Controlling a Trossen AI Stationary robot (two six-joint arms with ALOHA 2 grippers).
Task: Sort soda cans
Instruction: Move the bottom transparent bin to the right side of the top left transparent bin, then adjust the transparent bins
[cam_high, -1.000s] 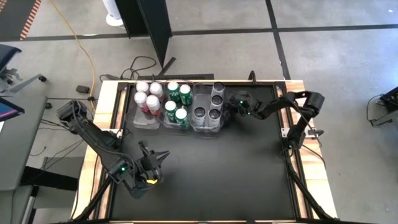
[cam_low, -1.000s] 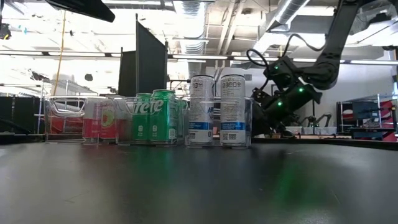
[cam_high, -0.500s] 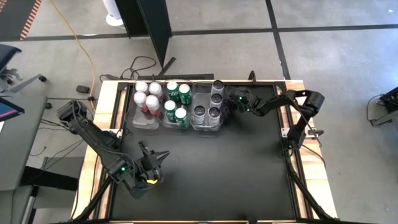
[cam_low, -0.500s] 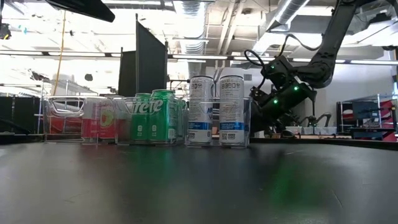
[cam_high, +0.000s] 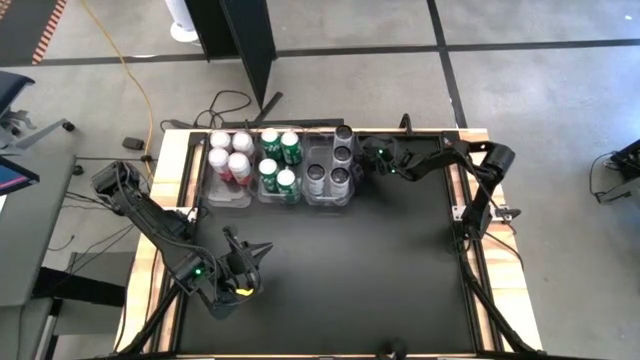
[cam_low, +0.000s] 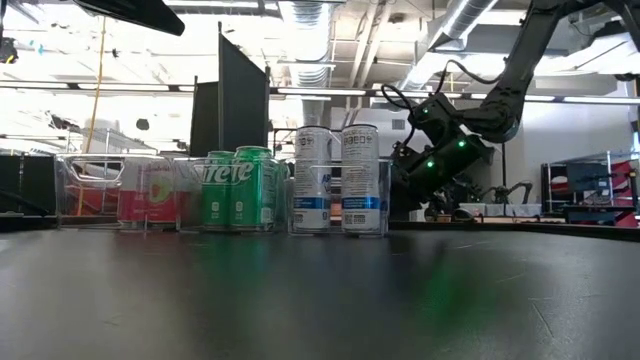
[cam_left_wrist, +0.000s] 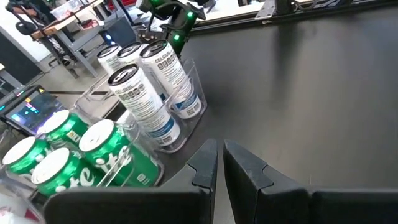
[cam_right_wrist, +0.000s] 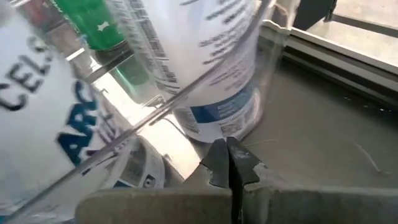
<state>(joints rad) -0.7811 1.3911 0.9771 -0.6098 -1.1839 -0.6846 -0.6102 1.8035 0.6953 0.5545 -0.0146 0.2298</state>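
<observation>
- The left tool (cam_high: 243, 268) hovers over the near left part of the black tabletop (cam_high: 340, 270), well apart from the cans; in its own wrist view its two dark fingers (cam_left_wrist: 208, 165) lie pressed almost together, nothing between them.
- Beyond it the tabletop is bare up to the far edge, where three clear bins stand side by side in a row.
- The left-hand bin (cam_high: 222, 185) holds the red-pink cans (cam_high: 229, 155) — four silver tops in a square.
- The middle bin (cam_high: 272, 190) holds the four green cans (cam_high: 275, 162), upright and packed close; the low view shows their green sides (cam_low: 238, 188) through the clear wall.
- The right-hand bin (cam_high: 330, 196) holds the white cans with black tops (cam_high: 332, 164); from table height they look white and blue (cam_low: 345, 180) and taller than the green ones.
- The right tool (cam_high: 368, 160) sits just beside that right-hand bin at the far edge — its arm reaches in from the right rail. Its wrist view shows the fingers (cam_right_wrist: 219, 163) pinched shut, tips right at the clear wall near a can's foot (cam_right_wrist: 221, 118); whether they touch it I cannot tell.
</observation>
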